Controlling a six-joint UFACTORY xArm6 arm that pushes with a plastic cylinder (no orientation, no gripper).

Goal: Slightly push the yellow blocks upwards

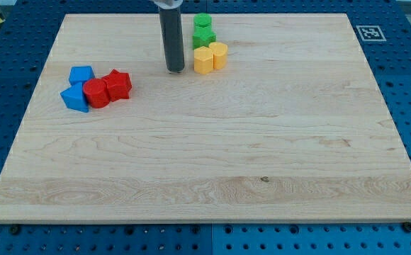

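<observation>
Pale wood makes up the board (212,170), a light maple-like plank surface lying on a blue perforated table (7,71). The part of the board nearest the view's bottom carries nothing but grain and a small dark knot (264,178).

Farther up, toward the view's left, four blocks huddle together: a blue block (74,98) lowest and leftmost, wedge-like as far as the angle lets me judge, a red block (96,93) touching its right side, a second red block (118,84), star-like in outline, pressed against that one, and another blue block (81,74) just behind them.

Higher still, near the view's top centre, my tip (175,70) rests on the board just to the left of the yellow blocks, apart from them by a narrow strip of wood. The rod has no jaws, so nothing is held. The two yellow blocks touch each other: a yellow block (203,60) nearer the tip and a rounded yellow block (219,54) at its right, slightly higher.

Directly behind them sit two green blocks, one green block (204,37) touching the yellows and a second green block (203,21) close to the board's top edge.

At the view's top right corner, off the board, lies a black-and-white marker tag (368,32).
</observation>
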